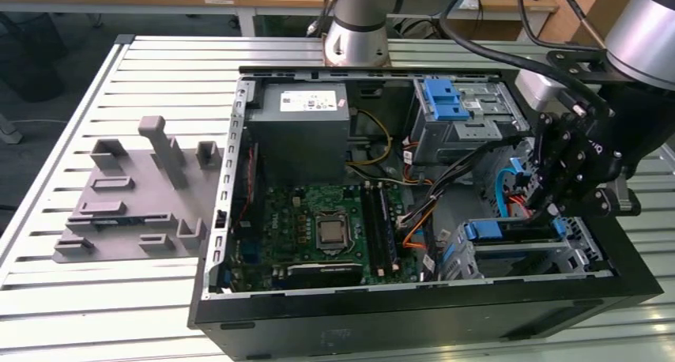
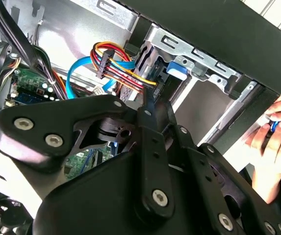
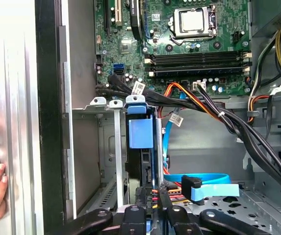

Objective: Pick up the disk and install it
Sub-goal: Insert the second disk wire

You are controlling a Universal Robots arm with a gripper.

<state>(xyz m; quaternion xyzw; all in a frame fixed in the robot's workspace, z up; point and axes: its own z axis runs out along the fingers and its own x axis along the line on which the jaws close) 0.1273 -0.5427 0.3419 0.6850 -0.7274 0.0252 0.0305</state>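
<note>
The disk [image 3: 145,164] stands on edge in a slot of the lower metal drive cage [image 3: 98,147], and its blue carrier frame [image 3: 140,129] shows at the far end. In the exterior view the disk [image 1: 514,234] lies in the cage at the open computer case's front right corner. My gripper [image 3: 151,198] is at the disk's near end, with a black finger on each side of its thin body, not yet shut on it. The second wrist view has the gripper [image 2: 149,100] pointing into the same slot, at the disk [image 2: 150,66].
Coloured power wires [image 2: 115,63] and a blue data cable [image 3: 199,188] hang loose beside the cage. A person's hand [image 2: 275,139] is beyond the case's outer wall. The motherboard [image 1: 327,228] fills the case's middle. A grey holder block [image 1: 137,196] sits outside, on the exterior view's left.
</note>
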